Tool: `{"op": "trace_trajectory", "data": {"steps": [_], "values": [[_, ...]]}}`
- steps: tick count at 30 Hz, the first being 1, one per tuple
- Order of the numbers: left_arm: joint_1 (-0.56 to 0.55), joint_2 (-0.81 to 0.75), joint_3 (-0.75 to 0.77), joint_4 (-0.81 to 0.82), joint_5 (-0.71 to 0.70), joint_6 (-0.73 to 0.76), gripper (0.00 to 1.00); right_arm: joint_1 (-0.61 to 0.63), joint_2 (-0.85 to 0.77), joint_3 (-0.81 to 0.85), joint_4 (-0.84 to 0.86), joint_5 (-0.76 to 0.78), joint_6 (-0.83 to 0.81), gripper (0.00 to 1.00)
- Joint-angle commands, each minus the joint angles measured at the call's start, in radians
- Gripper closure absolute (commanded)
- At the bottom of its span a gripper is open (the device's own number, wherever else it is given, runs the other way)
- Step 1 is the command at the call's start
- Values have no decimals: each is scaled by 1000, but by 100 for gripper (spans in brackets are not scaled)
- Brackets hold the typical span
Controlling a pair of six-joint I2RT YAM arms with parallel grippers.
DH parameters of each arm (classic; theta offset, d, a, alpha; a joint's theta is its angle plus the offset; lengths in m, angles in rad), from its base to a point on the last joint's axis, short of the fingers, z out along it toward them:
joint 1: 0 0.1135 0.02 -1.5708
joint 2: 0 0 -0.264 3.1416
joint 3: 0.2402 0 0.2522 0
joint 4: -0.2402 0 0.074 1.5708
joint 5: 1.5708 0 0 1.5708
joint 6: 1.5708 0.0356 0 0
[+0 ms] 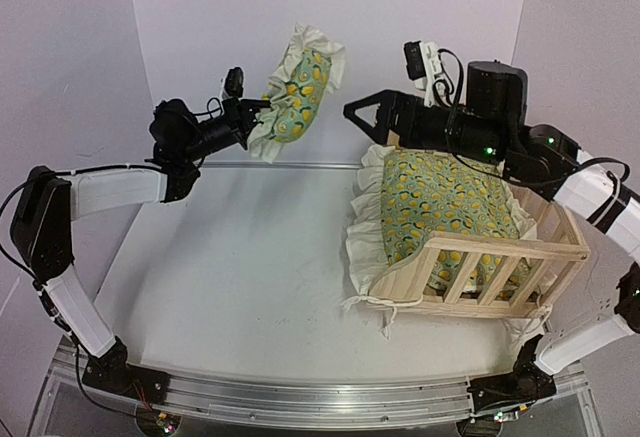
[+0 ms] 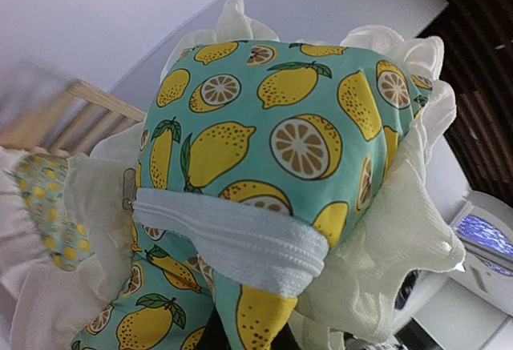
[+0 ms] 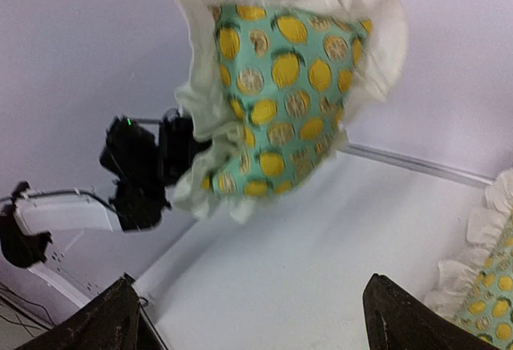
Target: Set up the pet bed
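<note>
- Lemon-print pillow (image 1: 300,92) looks light, floppy; left gripper (image 1: 262,110) pinches a fold of its cover, aloft left of pine frame (image 1: 505,249).
- Over frame, right gripper (image 1: 366,115) wide open, empty.
- Stuffed body likely the surer hold.

I see white tabletop (image 1: 250,257), matte, evenly lit, only soft shadows. Behind it plain pale back wall (image 1: 200,17); left panel (image 1: 60,57), right panel (image 1: 590,37) same colour. Metal rail (image 1: 300,397) runs along near tabletop edge.

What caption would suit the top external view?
Left fingers pinch the lemon-print pillow aloft while the open right fingers hover near the cushion lying in the slatted pine pet bed.
</note>
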Motion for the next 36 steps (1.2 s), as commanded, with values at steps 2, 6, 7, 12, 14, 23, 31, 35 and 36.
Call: {"op": "trace_trajectory", "data": {"steps": [2,6,7,12,14,23,31,35,36], "values": [[-151,-57,-44,294,-7,-211,100,-14,35,106,279,-70,66,2],[-238,-89,-76,301,-64,-183,100,-15,49,90,360,-131,108,12],[-257,-90,-78,303,-70,-177,100,-16,50,80,362,-123,120,14],[-313,-147,-142,312,-165,-100,100,-17,-12,-34,374,-21,127,15],[-327,-173,-175,312,-214,-55,100,-15,-34,-77,387,-29,137,14],[-378,-147,-192,314,-289,-12,100,-1,-13,-120,466,-126,159,18],[-420,-120,-190,315,-292,16,100,-1,26,-115,587,-253,196,44],[-430,-112,-186,315,-280,28,100,-1,45,-113,590,-264,196,65],[-432,-114,-191,315,-284,29,100,-1,46,-114,590,-265,195,70]]}}
